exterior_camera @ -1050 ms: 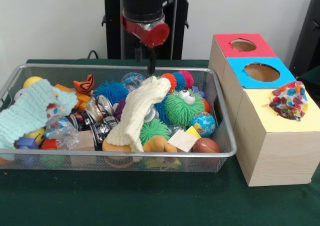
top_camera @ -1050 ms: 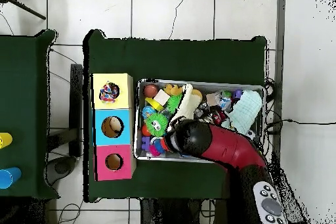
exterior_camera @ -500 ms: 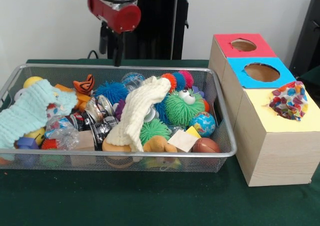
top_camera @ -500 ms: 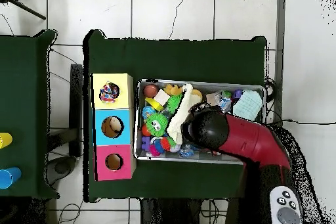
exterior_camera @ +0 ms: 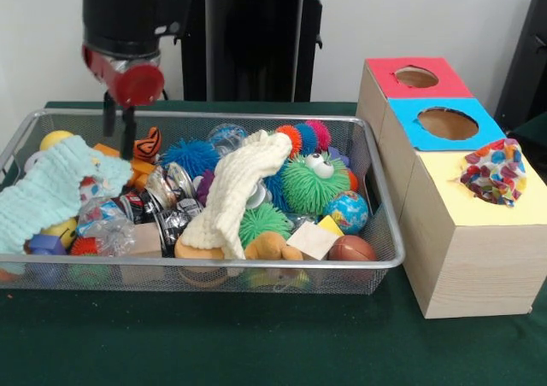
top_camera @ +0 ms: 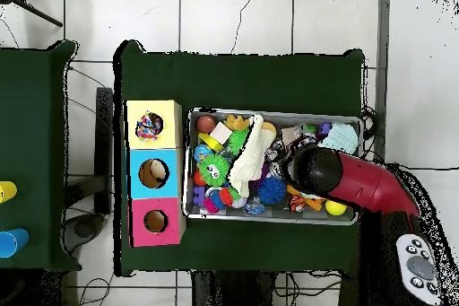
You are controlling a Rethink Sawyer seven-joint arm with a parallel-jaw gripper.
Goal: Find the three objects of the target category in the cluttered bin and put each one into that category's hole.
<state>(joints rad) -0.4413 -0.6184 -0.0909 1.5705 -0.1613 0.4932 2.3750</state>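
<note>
Overhead, my gripper (exterior_camera: 118,135) hung above the wire bin's (exterior_camera: 376,200) right end beside an orange toy (exterior_camera: 144,143), fingers' state impossible to tell, cream knitted cloth (exterior_camera: 235,190) mid-bin, mosaic ball (exterior_camera: 494,172) sat in the yellow box's hole (exterior_camera: 489,184).

The table (exterior_camera: 256,343) is dark green. The box (exterior_camera: 453,232) has red, blue and yellow tops, and a patchy many-coloured ball (exterior_camera: 494,172) sits in the yellow one. A cream cloth (exterior_camera: 235,190) lies by a fuzzy green ball (exterior_camera: 312,184) and a pale blue cloth (exterior_camera: 47,194).
</note>
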